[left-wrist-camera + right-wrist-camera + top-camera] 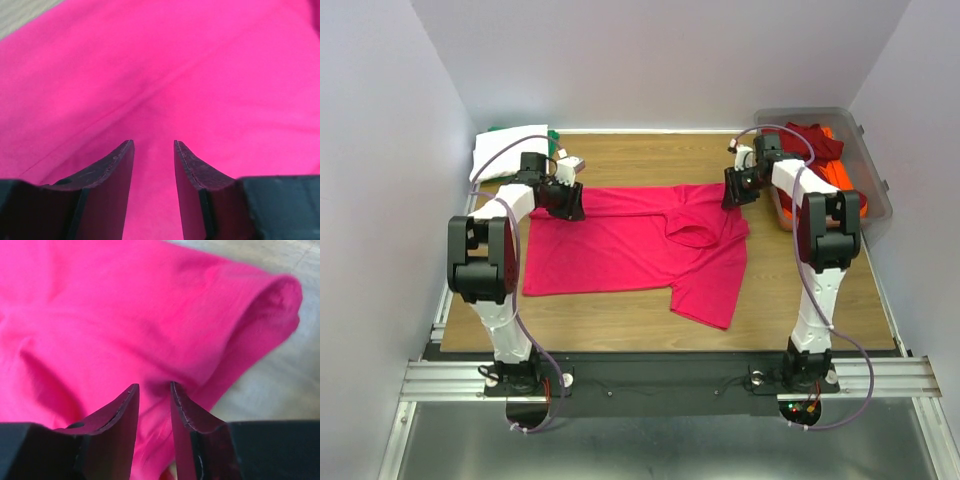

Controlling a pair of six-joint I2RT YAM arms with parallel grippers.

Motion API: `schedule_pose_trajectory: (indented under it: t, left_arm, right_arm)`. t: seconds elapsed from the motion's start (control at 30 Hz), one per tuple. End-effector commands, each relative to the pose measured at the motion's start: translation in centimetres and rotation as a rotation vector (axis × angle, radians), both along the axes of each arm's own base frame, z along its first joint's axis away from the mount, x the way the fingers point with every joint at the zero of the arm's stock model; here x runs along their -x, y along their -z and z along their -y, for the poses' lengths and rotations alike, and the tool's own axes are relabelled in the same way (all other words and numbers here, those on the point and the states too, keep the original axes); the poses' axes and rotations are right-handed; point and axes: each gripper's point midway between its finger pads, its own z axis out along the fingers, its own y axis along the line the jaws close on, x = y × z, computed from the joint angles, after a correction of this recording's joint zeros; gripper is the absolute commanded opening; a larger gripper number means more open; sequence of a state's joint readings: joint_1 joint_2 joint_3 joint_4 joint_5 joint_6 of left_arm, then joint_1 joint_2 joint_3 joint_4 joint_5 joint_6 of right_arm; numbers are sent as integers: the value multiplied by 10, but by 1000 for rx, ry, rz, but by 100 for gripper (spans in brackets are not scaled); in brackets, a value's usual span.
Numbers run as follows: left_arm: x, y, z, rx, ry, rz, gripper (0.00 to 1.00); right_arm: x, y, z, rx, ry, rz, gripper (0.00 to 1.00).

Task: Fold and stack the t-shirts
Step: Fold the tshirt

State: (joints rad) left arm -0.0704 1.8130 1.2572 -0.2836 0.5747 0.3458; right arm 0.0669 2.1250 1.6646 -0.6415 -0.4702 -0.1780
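A bright pink-red t-shirt (620,250) lies spread on the wooden table, its right sleeve folded over near the collar. My left gripper (565,200) hovers over the shirt's far left corner. In the left wrist view its fingers (153,142) stand apart over smooth pink cloth (165,75), with nothing pinched. My right gripper (735,190) is at the shirt's far right corner. In the right wrist view its fingers (154,385) stand narrowly apart, astride a wrinkled fold of the shirt (125,315) beside the rolled sleeve edge (280,305).
A clear grey plastic bin (865,150) at the far right holds a dark red tee (817,140) and an orange one (840,178). White cloth (500,155) over a green piece (552,135) lies at the far left corner. Walls close in on three sides.
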Motion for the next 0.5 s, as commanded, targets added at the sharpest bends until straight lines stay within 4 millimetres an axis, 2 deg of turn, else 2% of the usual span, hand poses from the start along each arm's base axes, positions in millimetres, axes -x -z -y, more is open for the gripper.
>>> schedule_pose_trajectory:
  t: [0.0,0.03,0.07,0.1,0.13,0.17,0.2,0.23,0.27,0.3,0.33,0.43,0.47]
  left_arm:
    - [-20,5,-20,14,-102,-38,47]
    - [-19,20,-23,13,-112,-78,46]
    - [-21,26,-27,10,-121,-92,46]
    - [-24,37,-36,4,-140,-117,45]
    - [-25,43,-42,4,-152,-137,45]
    - [-32,42,-46,4,-160,-130,44]
    - [-35,47,-49,3,-169,-139,44]
    - [-36,58,-56,6,-184,-170,43]
    - [-40,61,-59,7,-192,-176,43]
    - [-51,55,-62,10,-196,-154,43]
    - [-59,56,-66,9,-195,-151,43]
    - [-69,48,-66,19,-167,-128,44]
    - [-68,41,-65,23,-153,-126,45]
  right_arm:
    - [-28,10,-3,5,39,25,36]
    - [-35,9,-3,4,49,33,36]
    - [-38,13,-4,4,50,29,36]
    - [-42,25,-5,-1,56,8,36]
    - [-51,20,-6,-4,60,30,36]
    - [-57,22,-7,-7,63,34,36]
    - [-62,24,-8,-7,65,37,36]
    - [-66,34,-8,-4,68,26,37]
    - [-71,34,-9,10,64,41,38]
    - [-79,29,-10,17,59,68,41]
    - [-80,32,-13,23,44,72,44]
    - [-84,22,-18,16,23,99,53]
    - [-85,6,-21,1,14,126,54]
